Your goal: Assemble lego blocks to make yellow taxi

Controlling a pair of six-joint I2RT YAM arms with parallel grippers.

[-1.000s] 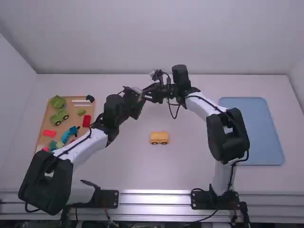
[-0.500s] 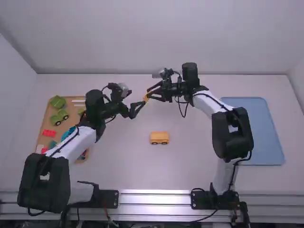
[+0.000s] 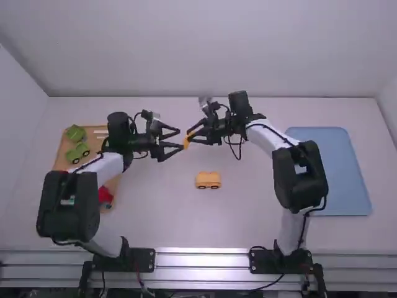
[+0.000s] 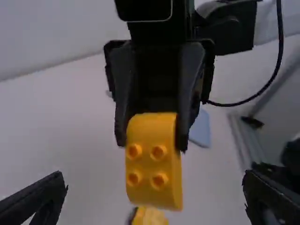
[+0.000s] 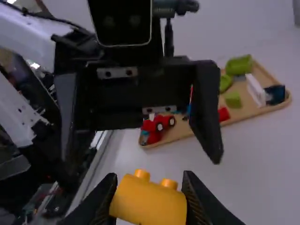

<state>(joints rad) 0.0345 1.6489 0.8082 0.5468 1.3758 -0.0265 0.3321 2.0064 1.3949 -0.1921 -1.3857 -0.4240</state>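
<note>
Both arms reached in over the far half of the table, grippers facing each other just left of the middle. Right gripper [image 3: 189, 136]: closed on the yellow block [image 3: 185, 143], one finger either side; block held up off the table, its four studs turned toward the left gripper [image 3: 179, 139]. Left gripper: fingers spread wide, nothing between them, tips near the block but apart from it. Yellow car [image 3: 208, 180] stood on the table, wheels down, nearer than the grippers and slightly right of them. Tray [image 3: 61, 162] lay at left, partly behind the left arm; two green toys [image 3: 75, 133] toward its far left corner, red toy [image 3: 106, 197] with dark wheels at its near end. Blue mat [image 3: 329, 174] lay flat at right, beyond the right arm.
</note>
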